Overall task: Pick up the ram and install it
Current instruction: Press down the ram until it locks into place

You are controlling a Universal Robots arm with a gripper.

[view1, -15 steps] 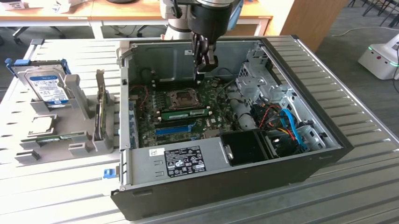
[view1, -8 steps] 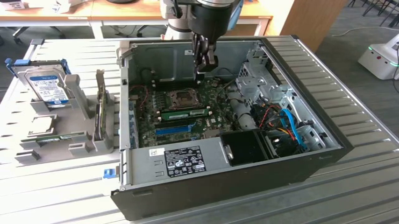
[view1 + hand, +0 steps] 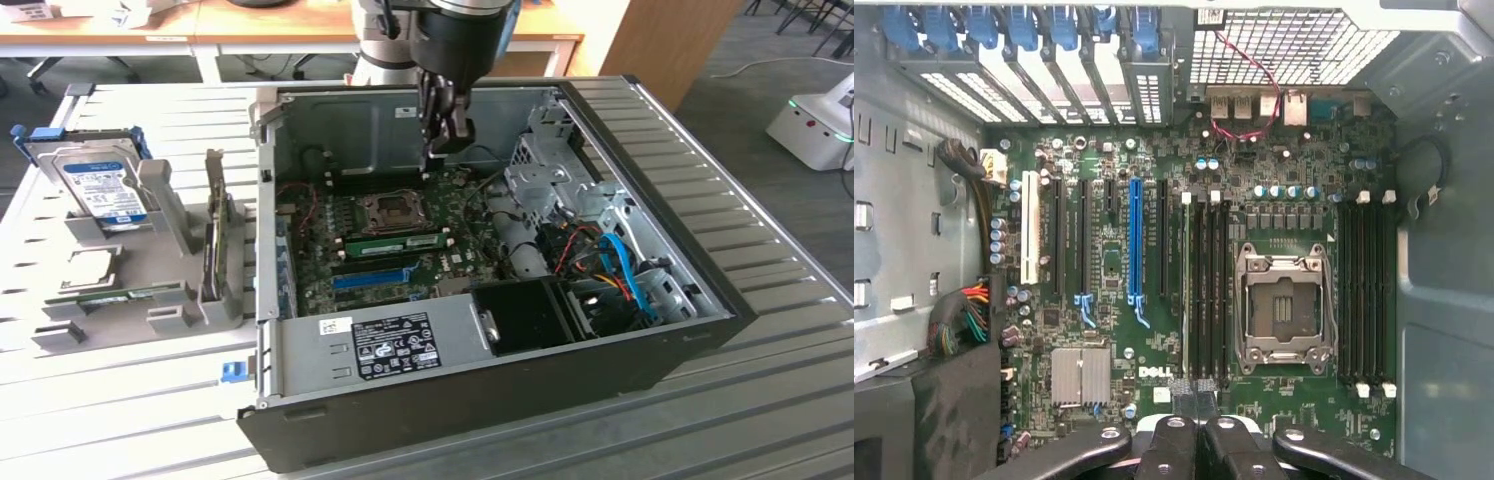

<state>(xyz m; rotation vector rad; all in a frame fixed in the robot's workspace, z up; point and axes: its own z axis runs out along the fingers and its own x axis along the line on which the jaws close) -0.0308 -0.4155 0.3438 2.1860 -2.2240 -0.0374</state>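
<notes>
**Ram: one stick in the holder, one on the board; claw closed over the motherboard**

1. Ram (image 3: pixel 114 297): green circuit-board stick. It stands on its long edge in a grey holder (image 3: pixel 80 335) on the desk (image 3: pixel 774 420), at the exterior view's left. It is outside the computer case (image 3: pixel 667 330) and well apart from the claw.

2. Second ram (image 3: pixel 394 242): a like green stick, seated lengthwise in a slot on the motherboard (image 3: pixel 467 250). It sits just beside the CPU socket (image 3: pixel 396 208), between that socket and the blue expansion slot (image 3: pixel 371 277).

3. Claw (image 3: pixel 445 150): hangs inside the open case above the motherboard, on the same side of the CPU socket as the second ram and apart from it. It is closed, tips pressed together. In the wrist view the closed claw (image 3: pixel 1195 388) sits over the board near one end of the black memory slots (image 3: pixel 1209 290), with the CPU socket (image 3: pixel 1282 305) alongside them.

4. Hard drive (image 3: pixel 104 185): silver with a blue label. It is propped in the same grey holder, behind the ram.
</notes>
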